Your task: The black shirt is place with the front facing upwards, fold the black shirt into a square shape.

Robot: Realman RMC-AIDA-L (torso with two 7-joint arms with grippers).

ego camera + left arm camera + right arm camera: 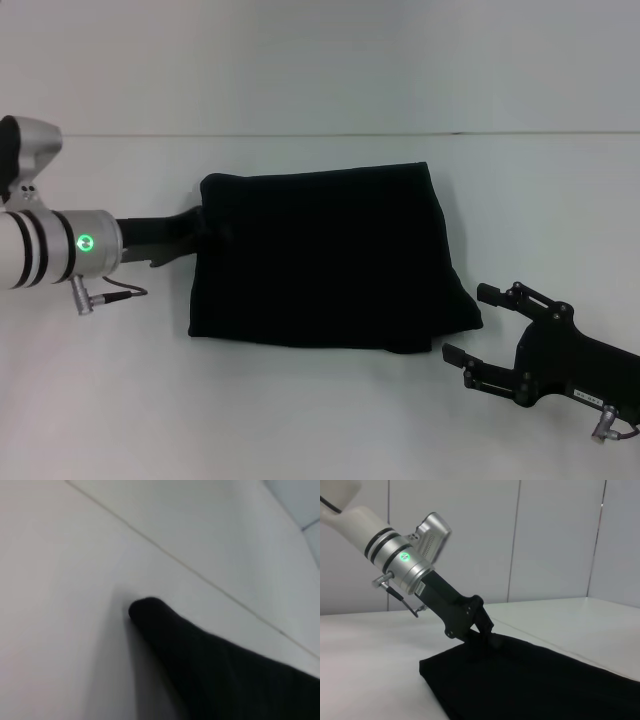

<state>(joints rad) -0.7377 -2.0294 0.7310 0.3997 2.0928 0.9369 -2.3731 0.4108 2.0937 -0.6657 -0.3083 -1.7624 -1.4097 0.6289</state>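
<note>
The black shirt [325,258] lies folded into a rough rectangle in the middle of the white table, with no lettering showing. My left gripper [203,228] reaches in from the left and rests at the shirt's left edge, near its far corner. In the right wrist view, the left gripper [480,637] comes down onto the black shirt [535,680], dark against dark cloth. The left wrist view shows only a rounded corner of the shirt [200,655] on the table. My right gripper [463,322] is open, just off the shirt's near right corner and not touching it.
The white table [320,420] spreads around the shirt on all sides. A seam [400,135] between two parts of the table top runs across the back. Panelled walls [550,540] stand behind the left arm.
</note>
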